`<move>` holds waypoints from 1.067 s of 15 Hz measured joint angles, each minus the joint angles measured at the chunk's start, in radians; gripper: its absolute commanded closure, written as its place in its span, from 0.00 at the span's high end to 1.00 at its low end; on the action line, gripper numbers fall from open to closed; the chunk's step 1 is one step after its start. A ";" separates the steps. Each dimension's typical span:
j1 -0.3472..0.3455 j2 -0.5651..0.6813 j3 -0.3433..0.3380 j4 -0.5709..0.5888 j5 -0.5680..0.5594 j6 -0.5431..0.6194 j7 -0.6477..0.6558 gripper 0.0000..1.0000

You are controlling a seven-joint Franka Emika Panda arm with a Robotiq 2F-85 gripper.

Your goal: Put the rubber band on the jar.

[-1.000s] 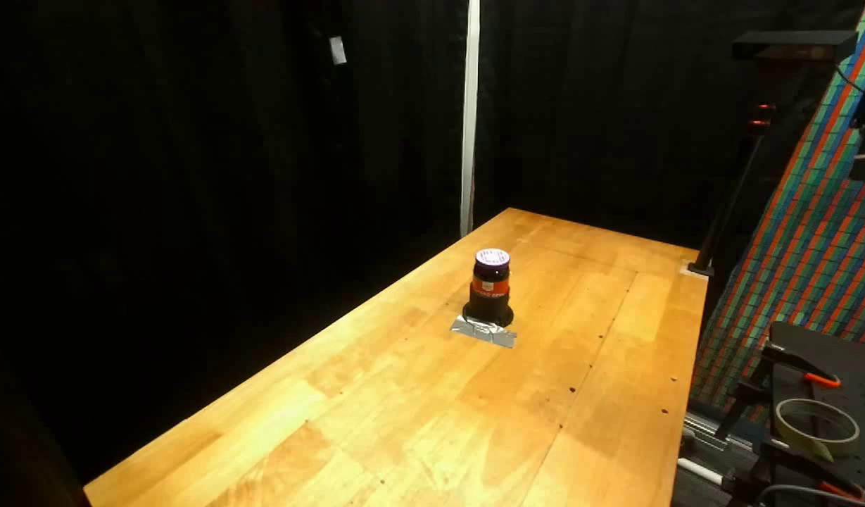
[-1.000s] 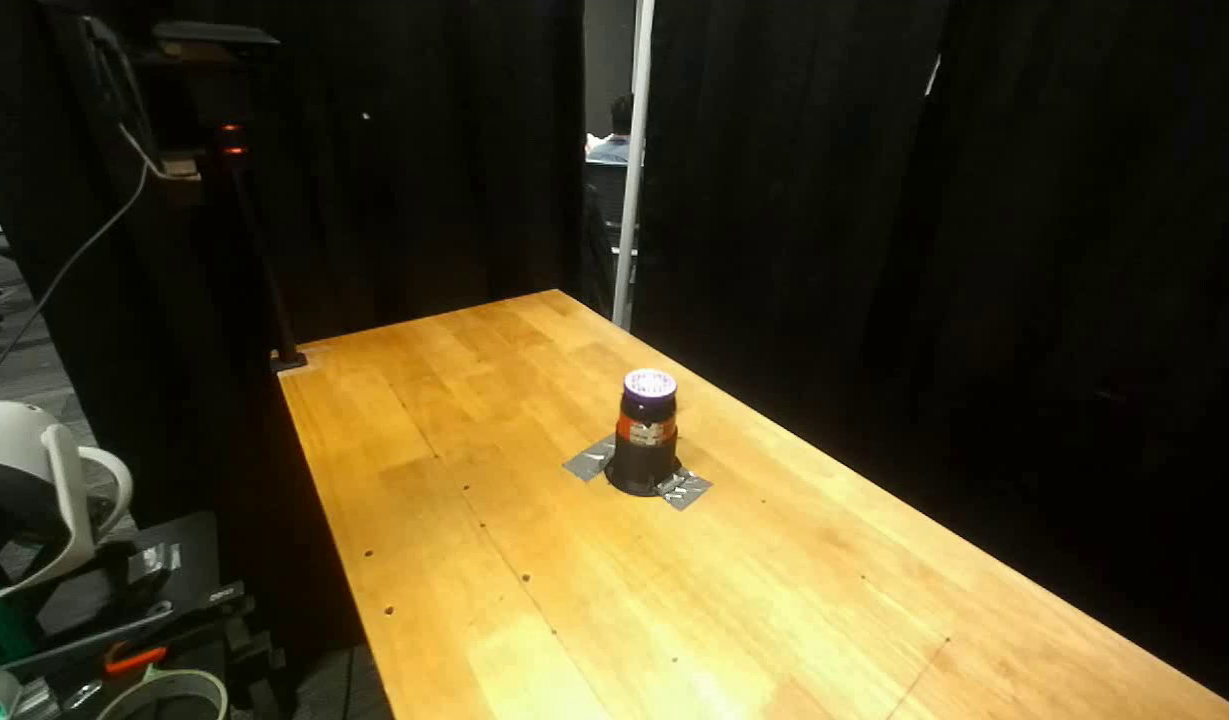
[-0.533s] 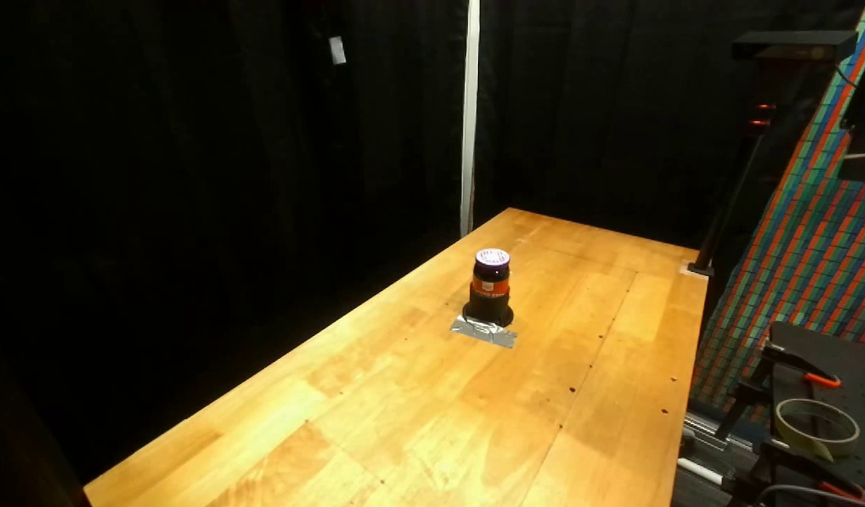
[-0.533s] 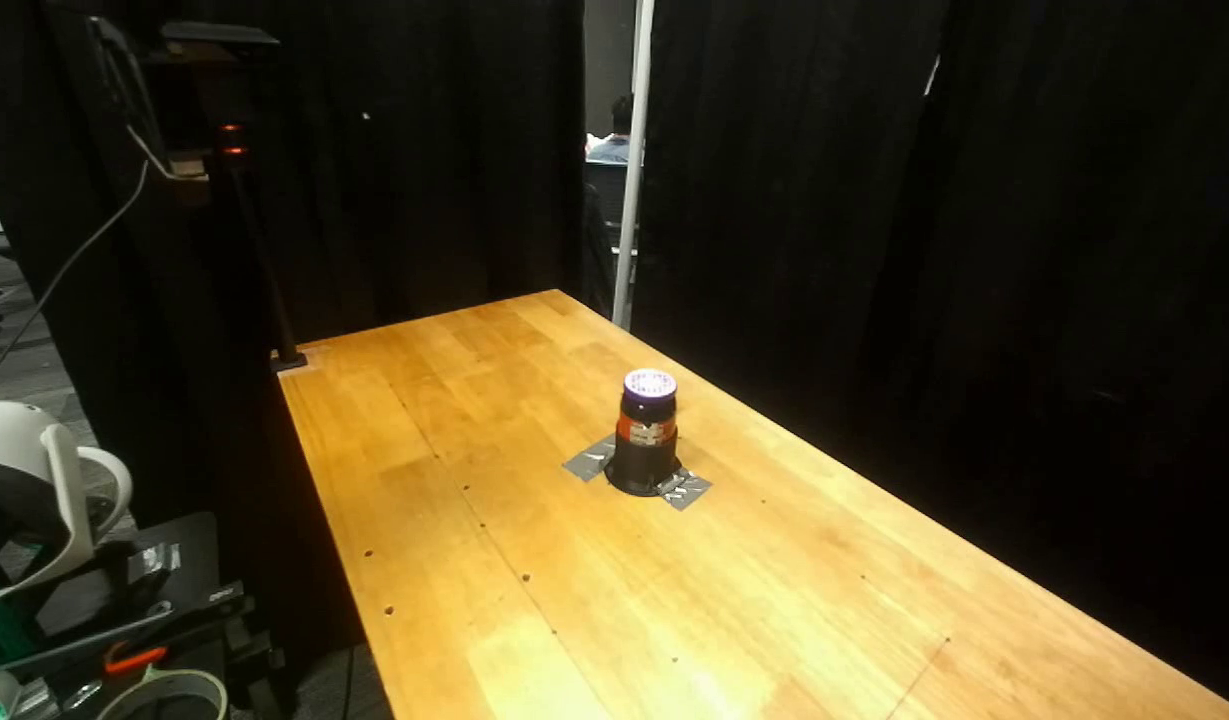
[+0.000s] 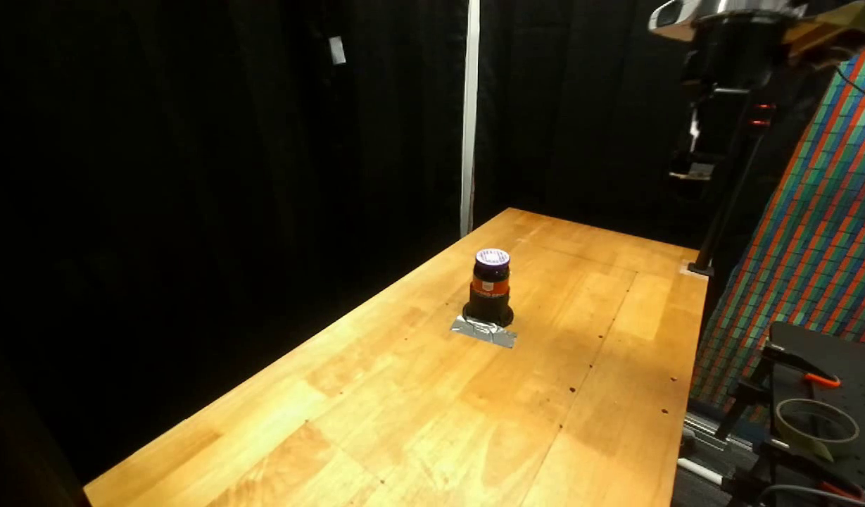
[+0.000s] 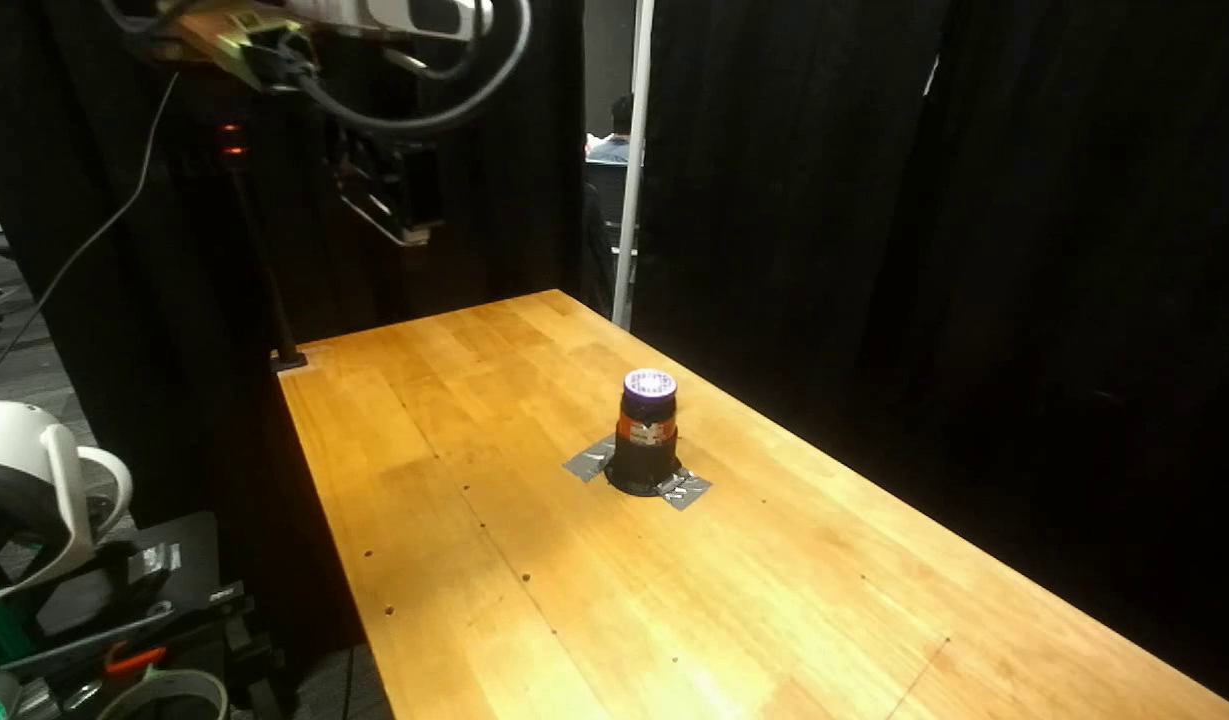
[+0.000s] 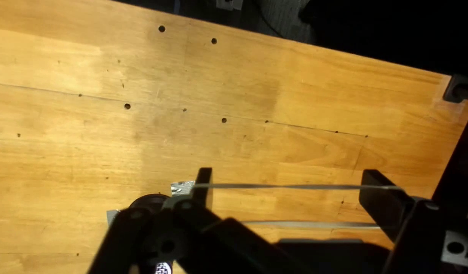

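Jar (image 5: 490, 285) is the leftmost of the task's things in the wrist view, low in the corner; only a bit of its lid (image 7: 163, 268) shows there, as the gripper (image 7: 287, 184) covers much of the rest. In both exterior views it stands upright on the counter (image 5: 432, 415), long axis vertical, in a dark base (image 5: 488, 310) which touches silver tape (image 5: 485, 332).

To the right of it come the two fingers (image 7: 384, 201), wide apart, and around them goes the rubber band (image 7: 313, 224), stretched as a loop with two nearly parallel strands. No jar is between these strands, so the band is not yet on it.

In my judgement, the gripper needs first to travel sideways, toward the left of the wrist view, until the loop is above the lid, and only then down along the jar's axis. With poor centring, a finger may hit the lid.

Farthest right, in an exterior view, the arm (image 5: 745, 8) enters at the top edge; the gripper hangs from it, pointing about downward, high over the counter and well apart from the jar.
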 measured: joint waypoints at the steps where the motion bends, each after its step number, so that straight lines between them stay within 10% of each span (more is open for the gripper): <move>1: -0.006 0.066 -0.008 0.041 -0.006 0.008 -0.012 1.00; 16: -0.060 0.943 -0.020 0.813 -0.286 0.062 -0.045 1.00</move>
